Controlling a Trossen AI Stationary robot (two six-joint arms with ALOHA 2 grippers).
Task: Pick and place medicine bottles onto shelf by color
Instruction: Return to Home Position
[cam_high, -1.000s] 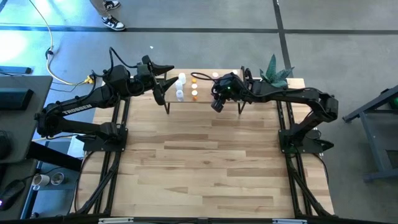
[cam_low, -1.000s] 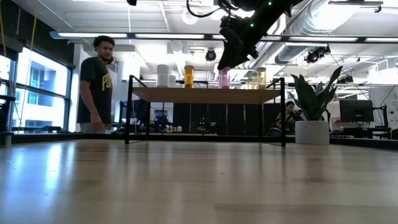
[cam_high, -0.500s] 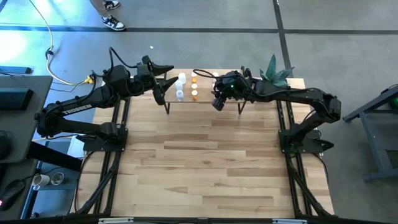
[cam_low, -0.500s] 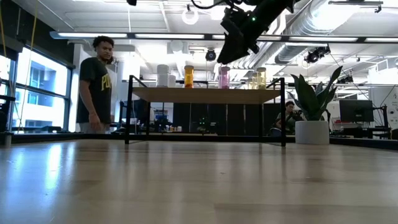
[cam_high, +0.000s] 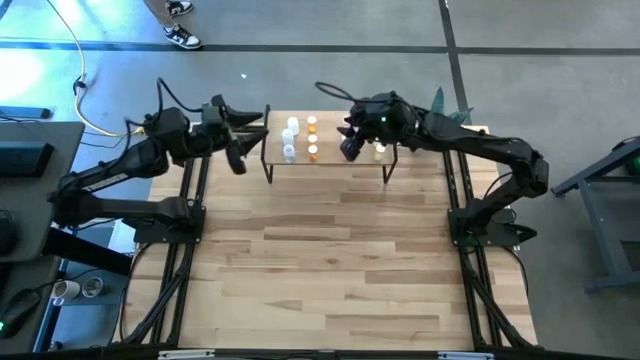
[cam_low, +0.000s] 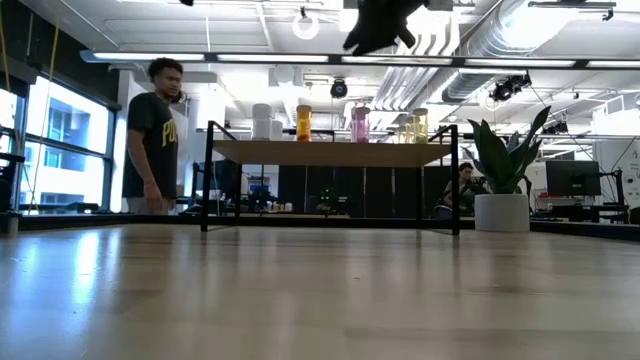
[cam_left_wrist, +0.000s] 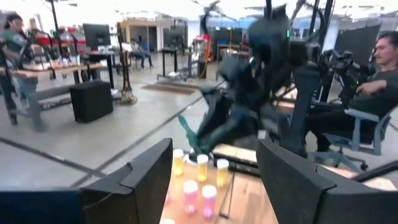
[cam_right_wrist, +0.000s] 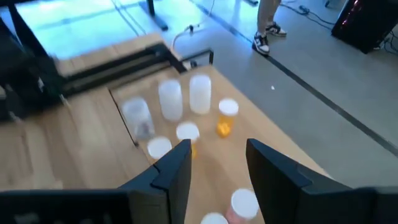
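Two arms at the shelf (cam_high: 327, 140)
Left gripper (cam_high: 236, 160) hangs beside its left end; right gripper (cam_high: 348, 148) hovers over it (white and orange medicine bottles (cam_high: 312, 150) between).

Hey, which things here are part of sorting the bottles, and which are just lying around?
Part of the job: medicine bottles, shelf, left end effector and right end effector, both open.
Just around: potted plant, standing person.

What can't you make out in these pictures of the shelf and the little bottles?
- High view: the pink bottles, hidden beneath the right pincer.
- Low view: back rows on the shelf, hidden behind the front row; the right pincer, cut off by the top edge.
- Right wrist view: clear bottles blurred, count unsure.
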